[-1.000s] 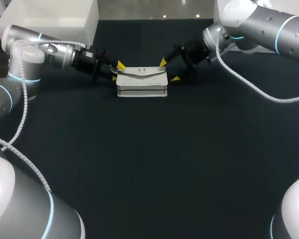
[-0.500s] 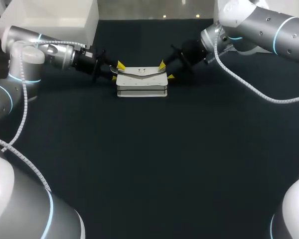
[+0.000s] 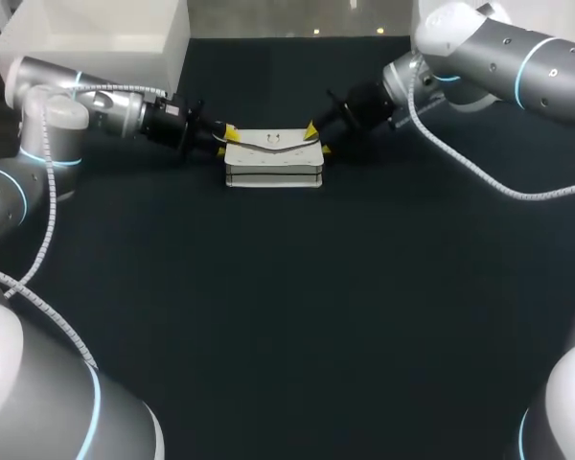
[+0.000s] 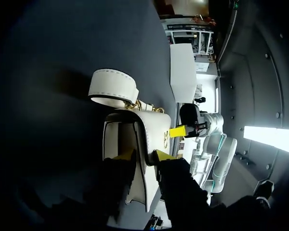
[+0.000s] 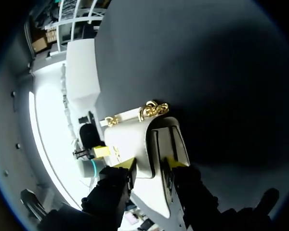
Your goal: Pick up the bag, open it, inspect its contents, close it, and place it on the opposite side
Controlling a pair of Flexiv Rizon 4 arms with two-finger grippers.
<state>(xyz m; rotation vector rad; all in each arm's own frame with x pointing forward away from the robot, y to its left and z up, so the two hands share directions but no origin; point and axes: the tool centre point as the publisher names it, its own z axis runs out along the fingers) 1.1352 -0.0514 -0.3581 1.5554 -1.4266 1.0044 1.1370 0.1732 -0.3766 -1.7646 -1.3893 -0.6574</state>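
The white bag (image 3: 273,165) stands on the dark bench (image 3: 287,316), well toward its far edge. A claw is at each end of the bag. The left claw (image 3: 225,140) is clamped on the end where the strap (image 4: 113,86) loops out. In its wrist view, the yellow tips press on either side of the flap's edge. The right claw (image 3: 317,138) looks clamped the same way on the other end, just below the gold chain (image 5: 151,110).

The main risk, as I judge it, is that both grips are shallow. Each claw holds only a thin band of flap and side panel, not the bag's full body. If the arms lift at uneven rates, the bag could tilt and slide out of one pinch, then swing from the other. If the arms pull away from each other, they could strain the flap or drag it open early and spill whatever is inside, which cannot be seen from here. The loose strap and chain hang close beside the tips and could snag a finger when a claw lets go or regrips. The smooth white surface may also offer little friction, so a fast move across the bench could shake the bag free.
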